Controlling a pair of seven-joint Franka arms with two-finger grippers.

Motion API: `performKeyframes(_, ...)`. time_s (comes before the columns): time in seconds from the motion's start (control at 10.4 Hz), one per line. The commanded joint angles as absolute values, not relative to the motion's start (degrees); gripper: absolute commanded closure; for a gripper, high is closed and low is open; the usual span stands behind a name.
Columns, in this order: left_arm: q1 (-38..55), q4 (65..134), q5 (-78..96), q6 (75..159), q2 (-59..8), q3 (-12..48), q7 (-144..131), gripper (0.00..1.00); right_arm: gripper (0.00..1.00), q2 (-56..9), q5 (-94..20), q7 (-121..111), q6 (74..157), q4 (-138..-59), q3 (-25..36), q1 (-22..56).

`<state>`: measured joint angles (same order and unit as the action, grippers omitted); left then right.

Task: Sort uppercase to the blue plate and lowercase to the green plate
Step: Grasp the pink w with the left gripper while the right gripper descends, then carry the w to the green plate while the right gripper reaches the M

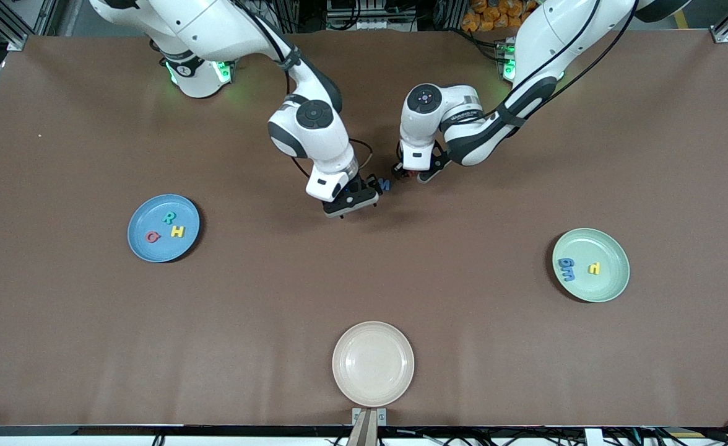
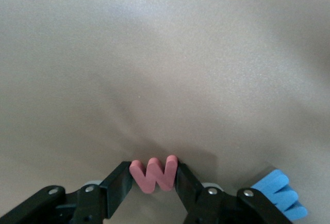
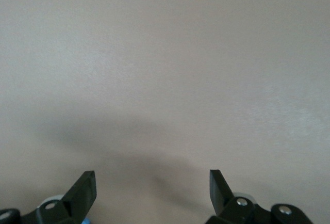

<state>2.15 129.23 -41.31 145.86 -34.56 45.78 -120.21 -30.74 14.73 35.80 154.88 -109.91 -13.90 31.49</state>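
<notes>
**Red lowercase letter pinched at mid-table, blue M beside it**

The small red w-shaped letter (image 2: 154,174) is soft, matte foam with rounded edges and a pinkish-red face. It sits at the middle of the brown table (image 1: 364,279), between the black fingers (image 2: 117,185) of the left gripper (image 1: 415,175), which press against both of its sides. Just beside it, toward the right arm's end, lies the blue M (image 2: 281,195), thick, chunky foam with a ridged outline; in the front view it peeks out next to the right gripper (image 1: 351,201).

The right gripper hangs low over the table by that blue M, its two dark fingers (image 3: 85,188) spread wide with only bare tabletop between them.

The blue plate (image 1: 163,228) is round, shallow and smooth, lying toward the right arm's end of the table. On it rest the teal-green R (image 1: 169,217), the yellow H (image 1: 178,231) and the red G (image 1: 151,236), close together but not stacked.

The green plate (image 1: 590,265), pale mint and of the same shape, lies toward the left arm's end. It carries two blue letters (image 1: 566,269) side by side and a small yellow letter (image 1: 594,268) near them.

A cream plate (image 1: 372,363) lies nearest the front camera, at the table's edge.

The table covering is a flat, faintly textured brown sheet.
</notes>
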Motion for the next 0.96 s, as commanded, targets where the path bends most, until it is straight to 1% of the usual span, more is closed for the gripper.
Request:
performKeyframes(0.0,1.2,129.6,-43.2,144.5,-33.5,45.3,-122.2,1.00,0.03,-27.1,15.7,27.6,159.8,-115.7,-14.7,30.9)
performKeyframes(0.1,-0.1,129.5,-43.2,143.4,-32.2,45.3,-122.0,1.00,0.03,-26.3,15.7,23.2,165.7,-119.2,-14.7,30.8)
performKeyframes(0.19,-1.9,129.5,-43.2,142.9,-30.9,45.4,-121.8,1.00,0.03,-26.1,15.7,19.5,174.5,-123.2,-14.7,30.8)
performKeyframes(0.29,-3.5,129.2,-43.2,142.5,-29.0,45.4,-121.7,1.00,0.03,-26.2,15.8,16.9,180.3,-125.9,-14.7,30.9)
performKeyframes(0.48,-9.8,126.6,-43.2,140.0,-28.0,45.4,-119.6,1.00,0.03,-26.5,18.5,12.0,183.0,-126.1,-14.9,31.4)
performKeyframes(0.58,-14.4,125.0,-43.2,138.8,-28.0,45.4,-117.7,1.00,0.04,-27.0,21.9,11.9,185.5,-125.9,-14.9,31.5)
performKeyframes(0.77,-23.3,121.7,-43.2,138.3,-28.5,45.4,-111.7,1.00,0.05,-27.7,25.9,12.0,186.5,-124.8,-14.8,31.7)
performKeyframes(0.86,-27.1,119.9,-43.2,138.3,-28.7,45.3,-107.8,1.00,0.04,-29.4,26.3,11.9,186.6,-123.9,-14.8,32.0)
